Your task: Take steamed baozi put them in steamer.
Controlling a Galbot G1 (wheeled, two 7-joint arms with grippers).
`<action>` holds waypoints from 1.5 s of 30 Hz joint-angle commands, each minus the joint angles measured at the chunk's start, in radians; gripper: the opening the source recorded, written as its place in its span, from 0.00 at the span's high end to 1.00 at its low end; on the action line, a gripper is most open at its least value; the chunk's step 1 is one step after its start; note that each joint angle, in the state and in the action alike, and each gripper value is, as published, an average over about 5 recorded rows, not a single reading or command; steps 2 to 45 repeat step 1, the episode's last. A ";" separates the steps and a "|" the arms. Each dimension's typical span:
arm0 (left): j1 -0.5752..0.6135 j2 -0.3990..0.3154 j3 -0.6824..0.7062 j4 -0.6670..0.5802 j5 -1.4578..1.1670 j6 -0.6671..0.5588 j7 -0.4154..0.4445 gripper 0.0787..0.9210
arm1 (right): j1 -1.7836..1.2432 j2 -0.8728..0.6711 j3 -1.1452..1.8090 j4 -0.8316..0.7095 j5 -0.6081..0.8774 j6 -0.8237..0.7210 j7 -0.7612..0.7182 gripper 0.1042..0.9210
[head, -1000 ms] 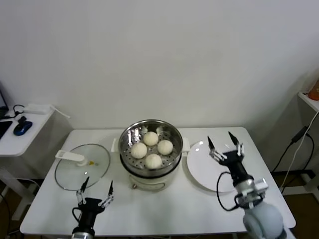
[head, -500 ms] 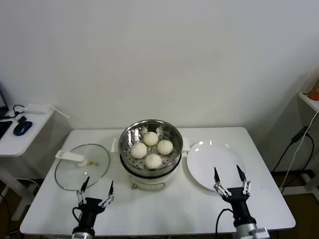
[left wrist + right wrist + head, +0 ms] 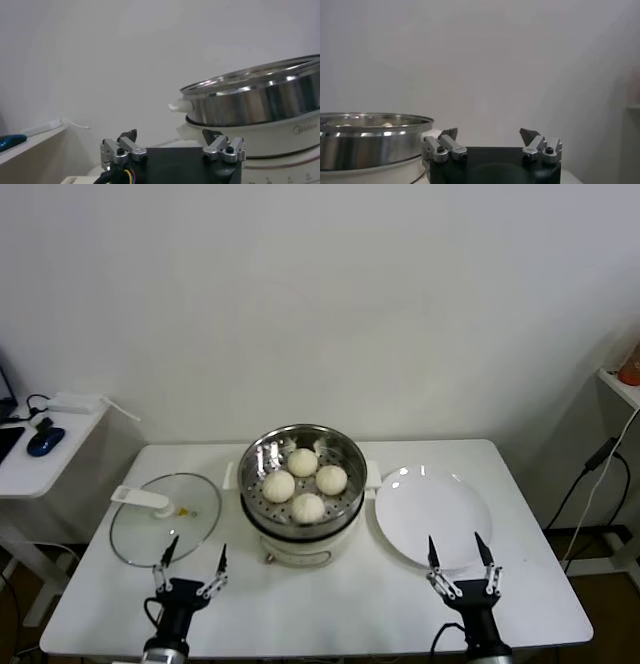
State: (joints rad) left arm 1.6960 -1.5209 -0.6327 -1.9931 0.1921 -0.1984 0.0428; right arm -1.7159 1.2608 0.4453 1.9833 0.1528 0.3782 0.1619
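You've got all four steamed baozi on the tray inside the steamer. Right gripper is parked near the table's front edge, right of the steamer, just beside the plate rim, jaws wide, empty. Left gripper sits front-left of the steamer, beside the glass lid, jaws wide too.

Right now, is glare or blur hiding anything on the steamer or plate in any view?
Head view: bright reflections on the steamer rim and a glint on the white plate, but all four baozi read clearly. Left wrist view: streaky highlights on the steel wall. Right wrist view: the steamer looks soft.
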 commanded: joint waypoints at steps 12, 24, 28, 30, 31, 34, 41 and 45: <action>0.000 -0.002 -0.005 -0.006 -0.003 0.004 0.001 0.12 | -0.031 0.018 -0.003 0.000 -0.021 0.024 0.004 0.12; 0.000 -0.002 -0.005 -0.006 -0.003 0.004 0.001 0.12 | -0.031 0.018 -0.003 0.000 -0.021 0.024 0.004 0.12; 0.000 -0.002 -0.005 -0.006 -0.003 0.004 0.001 0.12 | -0.031 0.018 -0.003 0.000 -0.021 0.024 0.004 0.12; 0.000 -0.002 -0.005 -0.006 -0.003 0.004 0.001 0.12 | -0.031 0.018 -0.003 0.000 -0.021 0.024 0.004 0.12; 0.000 -0.002 -0.005 -0.006 -0.003 0.004 0.001 0.12 | -0.031 0.018 -0.003 0.000 -0.021 0.024 0.004 0.12; 0.000 -0.002 -0.005 -0.006 -0.003 0.004 0.001 0.12 | -0.031 0.018 -0.003 0.000 -0.021 0.024 0.004 0.12; 0.000 -0.002 -0.005 -0.006 -0.003 0.004 0.001 0.12 | -0.031 0.018 -0.003 0.000 -0.021 0.024 0.004 0.12; 0.000 -0.002 -0.005 -0.006 -0.003 0.004 0.001 0.12 | -0.031 0.018 -0.003 0.000 -0.021 0.024 0.004 0.12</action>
